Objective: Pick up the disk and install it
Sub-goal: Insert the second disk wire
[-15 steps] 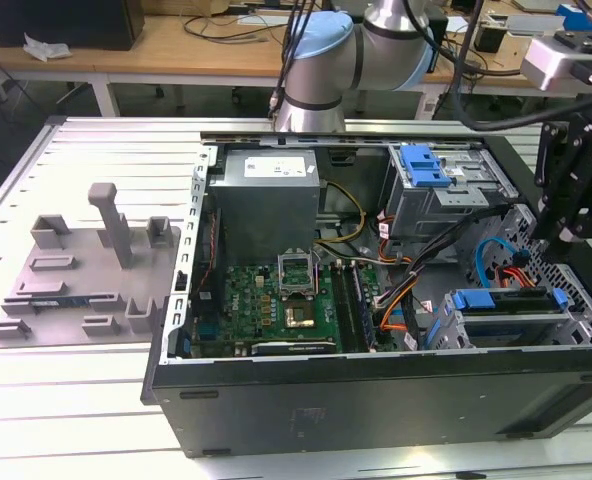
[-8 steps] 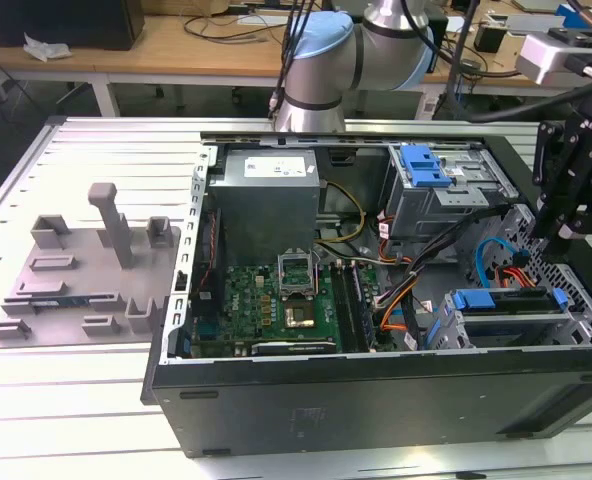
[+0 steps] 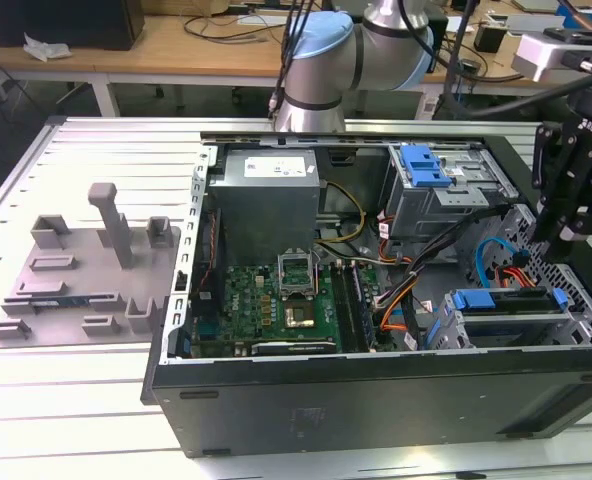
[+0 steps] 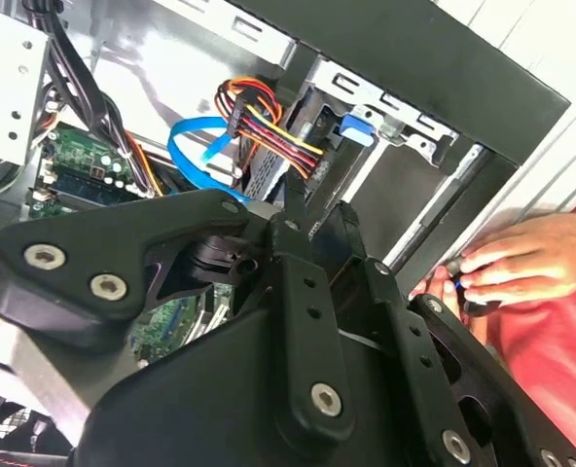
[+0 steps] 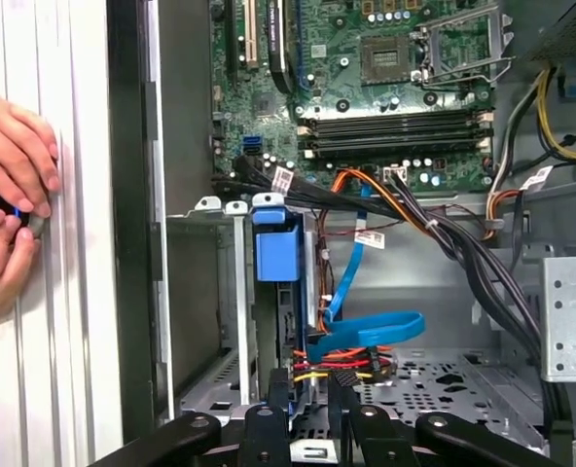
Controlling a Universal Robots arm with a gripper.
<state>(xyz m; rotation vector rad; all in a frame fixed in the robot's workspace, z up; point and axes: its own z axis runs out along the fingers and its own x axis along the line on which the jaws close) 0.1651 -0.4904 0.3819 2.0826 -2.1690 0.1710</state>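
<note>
The gripper [image 3: 573, 215] hangs over the right end of the open case [image 3: 276, 400], above the drive cage [image 3: 576, 325]. The disk [image 3: 506, 303], in its blue bracket, already sits in that cage, near the case's front wall. The fingers are partly open. Loose cables [image 5: 361, 336] drape close by and could snag the arm. A person's hands [image 5: 11, 195] rest just outside the case wall, risking contact.

Open computer case [image 3: 376, 300] seen from above, at distance, in exterior view; drive cage end framed close in both wrist views; motherboard [image 5: 385, 88] shared.
</note>
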